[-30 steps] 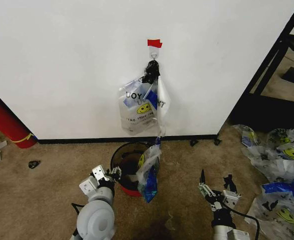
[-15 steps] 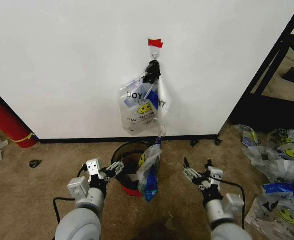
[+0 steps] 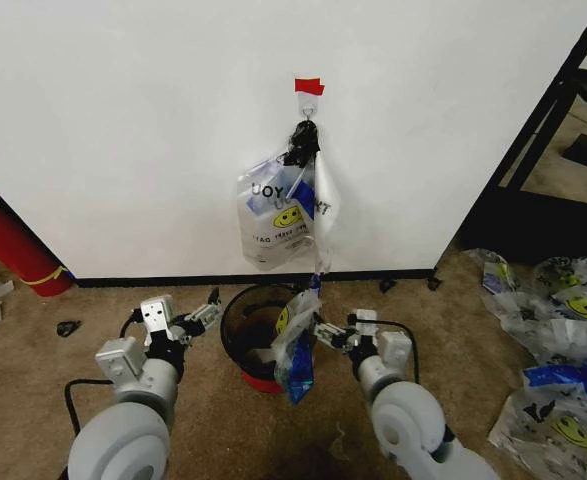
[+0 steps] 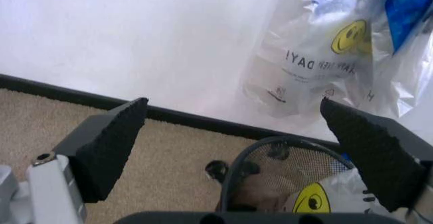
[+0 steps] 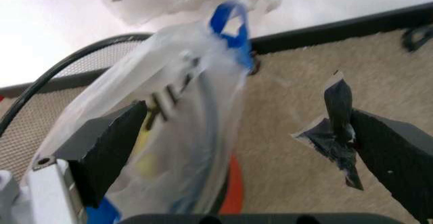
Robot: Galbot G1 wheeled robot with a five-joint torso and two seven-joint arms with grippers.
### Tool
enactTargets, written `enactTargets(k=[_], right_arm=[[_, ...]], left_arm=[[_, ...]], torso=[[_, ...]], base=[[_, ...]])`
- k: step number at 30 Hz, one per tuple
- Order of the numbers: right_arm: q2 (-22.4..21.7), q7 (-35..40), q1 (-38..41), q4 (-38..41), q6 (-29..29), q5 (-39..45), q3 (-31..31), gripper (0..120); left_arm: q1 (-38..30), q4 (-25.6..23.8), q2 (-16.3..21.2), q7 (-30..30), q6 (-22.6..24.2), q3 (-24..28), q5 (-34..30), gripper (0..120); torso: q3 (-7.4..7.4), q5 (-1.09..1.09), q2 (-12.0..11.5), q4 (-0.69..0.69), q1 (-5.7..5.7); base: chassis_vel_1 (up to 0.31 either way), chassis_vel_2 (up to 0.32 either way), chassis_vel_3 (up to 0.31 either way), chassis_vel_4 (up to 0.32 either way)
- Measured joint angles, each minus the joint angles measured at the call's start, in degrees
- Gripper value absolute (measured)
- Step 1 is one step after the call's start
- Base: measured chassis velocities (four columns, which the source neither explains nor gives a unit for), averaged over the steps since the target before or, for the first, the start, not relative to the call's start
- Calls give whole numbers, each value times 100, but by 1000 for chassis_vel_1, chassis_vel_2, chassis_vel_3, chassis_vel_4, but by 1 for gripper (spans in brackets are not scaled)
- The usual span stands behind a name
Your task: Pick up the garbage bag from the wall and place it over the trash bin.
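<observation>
Both open grippers have moved in beside the small round black trash bin [image 3: 258, 330], left gripper [image 3: 209, 313] at lower left, right gripper [image 3: 325, 331] near the thin see-through garbage bag [image 3: 298, 350] draped on the rim, so spreading seems next.

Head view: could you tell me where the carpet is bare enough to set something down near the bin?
Bare carpet lies between the red cylinder and the trash bin, beside the open left gripper. Another patch runs from the open right gripper to the loose bags. The bin itself is crowded: the garbage bag drapes its rim.
</observation>
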Motion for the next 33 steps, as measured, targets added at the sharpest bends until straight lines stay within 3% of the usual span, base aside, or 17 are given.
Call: enactTargets(k=[13, 26, 33], right_arm=[[457, 778, 111, -225, -442, 72, -158, 98], [933, 2159, 666, -395, -1040, 1582, -112, 97], [1163, 2461, 858, -615, -1071, 1702, -163, 95]], left_arm=[[-13, 36, -33, -27, -18, 32, -27, 100], [35, -18, -44, -94, -23, 33, -27, 100], [81, -50, -101, -135, -29, 29, -25, 100]], torso=[[0, 1, 0, 0, 0], [0, 1, 0, 1, 0], [0, 1, 0, 1, -1]], base=[[0, 0, 0, 0], [0, 0, 0, 0], [0, 0, 0, 0]])
